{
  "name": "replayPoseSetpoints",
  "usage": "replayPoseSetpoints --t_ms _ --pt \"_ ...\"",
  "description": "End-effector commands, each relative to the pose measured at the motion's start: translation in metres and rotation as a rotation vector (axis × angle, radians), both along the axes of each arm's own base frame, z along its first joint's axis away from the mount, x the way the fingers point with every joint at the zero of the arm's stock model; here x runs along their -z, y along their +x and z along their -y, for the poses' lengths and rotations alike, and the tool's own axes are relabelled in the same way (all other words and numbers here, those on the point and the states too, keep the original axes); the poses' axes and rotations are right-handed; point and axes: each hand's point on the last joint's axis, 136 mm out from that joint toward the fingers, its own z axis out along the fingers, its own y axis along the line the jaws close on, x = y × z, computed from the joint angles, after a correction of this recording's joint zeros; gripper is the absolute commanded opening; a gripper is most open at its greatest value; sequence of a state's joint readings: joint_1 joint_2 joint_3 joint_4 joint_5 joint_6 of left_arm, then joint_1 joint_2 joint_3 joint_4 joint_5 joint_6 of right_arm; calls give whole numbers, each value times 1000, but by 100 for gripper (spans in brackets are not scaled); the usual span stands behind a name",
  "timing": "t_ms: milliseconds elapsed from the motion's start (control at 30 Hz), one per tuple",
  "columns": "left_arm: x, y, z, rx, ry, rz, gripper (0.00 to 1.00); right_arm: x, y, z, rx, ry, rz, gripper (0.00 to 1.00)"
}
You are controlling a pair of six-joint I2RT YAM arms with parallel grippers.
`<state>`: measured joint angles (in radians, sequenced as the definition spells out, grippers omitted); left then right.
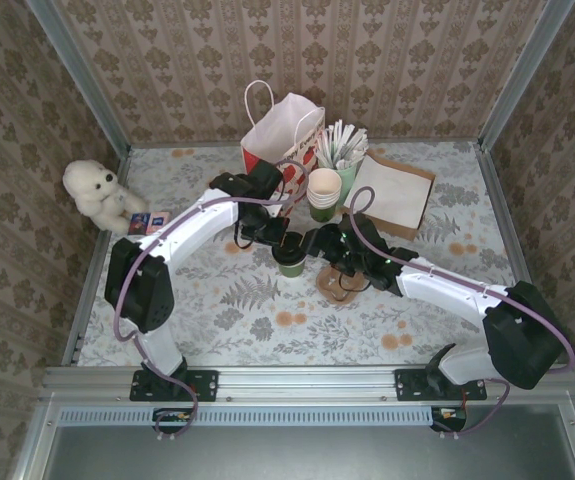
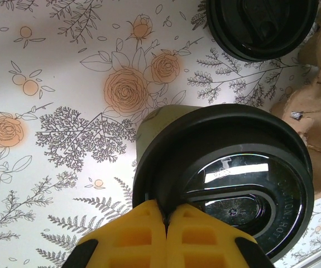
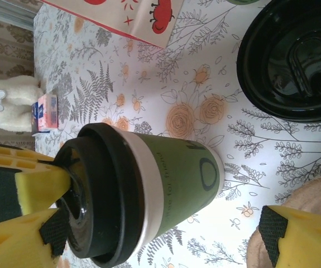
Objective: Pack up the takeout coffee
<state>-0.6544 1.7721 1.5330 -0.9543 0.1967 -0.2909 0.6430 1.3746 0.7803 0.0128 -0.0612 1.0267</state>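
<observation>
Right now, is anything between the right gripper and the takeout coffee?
Nothing visible. The takeout coffee sits straight ahead of the open right gripper, framed by its fingers. The left gripper is shut on the lid rim.

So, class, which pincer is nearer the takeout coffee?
Left. The left pincer is shut on the lid rim of the takeout coffee; the right pincer is open beside it.

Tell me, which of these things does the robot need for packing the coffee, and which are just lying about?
For the job:
- takeout coffee
- red-and-white paper bag

Just lying about:
- plush bear
- cream paper cups
- cup of white sticks
</observation>
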Motion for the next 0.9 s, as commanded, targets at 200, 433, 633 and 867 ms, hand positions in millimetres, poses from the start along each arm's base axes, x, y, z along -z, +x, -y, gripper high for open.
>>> replayPoseSetpoints --t_ms 200,433,633,867 --pt "14 -5 -5 24 84 -18 0 16 -1 8 -10 0 -13 75" --pt "16 -5 -5 29 89 -20 0 18 2 -10 -79 47 -27 69" --pt "18 -8 -3 33 88 -28 0 21 2 -18 -113 59 -42 66" --pt "18 -7 -3 31 89 -28 0 3 4 -16 -105 84 23 66"
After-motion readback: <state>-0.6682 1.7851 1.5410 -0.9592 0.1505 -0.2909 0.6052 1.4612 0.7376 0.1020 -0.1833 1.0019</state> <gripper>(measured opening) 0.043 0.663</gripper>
